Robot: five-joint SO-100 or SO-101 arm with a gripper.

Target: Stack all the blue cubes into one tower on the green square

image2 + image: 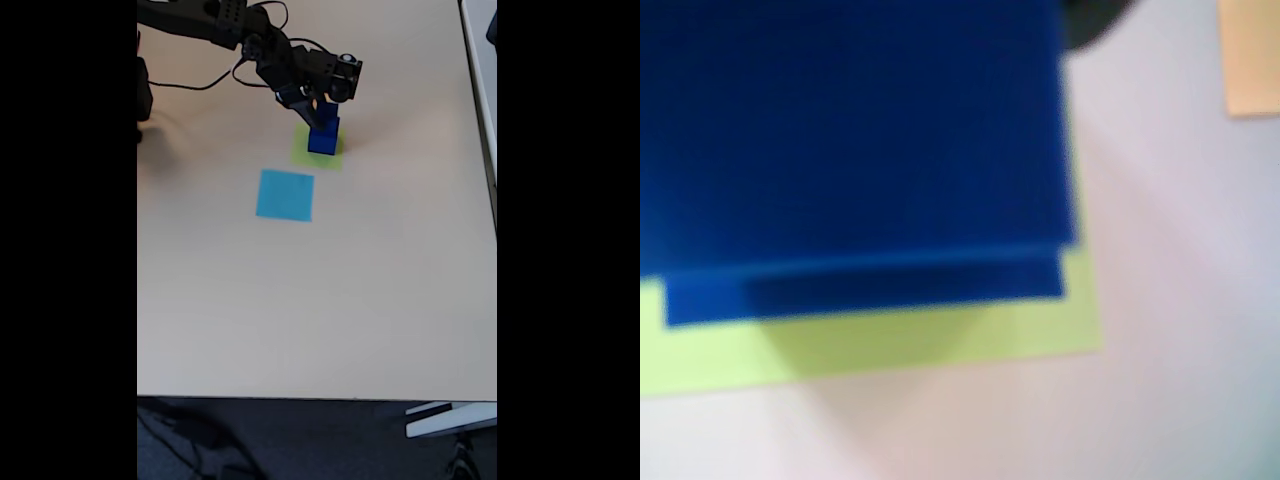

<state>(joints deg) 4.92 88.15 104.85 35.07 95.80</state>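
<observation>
In the fixed view two blue cubes stand stacked on the green square near the table's far side. My gripper comes in from the upper left and sits right at the upper cube, its dark fingers close around it. The picture is too small to show whether they press on it. In the wrist view the upper blue cube is blurred and takes up the upper left. The lower blue cube shows as a step beneath it. The green square juts out below and to the right.
A flat light-blue square lies in front of the stack, towards the left in the fixed view. An orange patch shows at the wrist view's top right corner. The beige table stretches bare towards the near edge. A cable trails behind the arm.
</observation>
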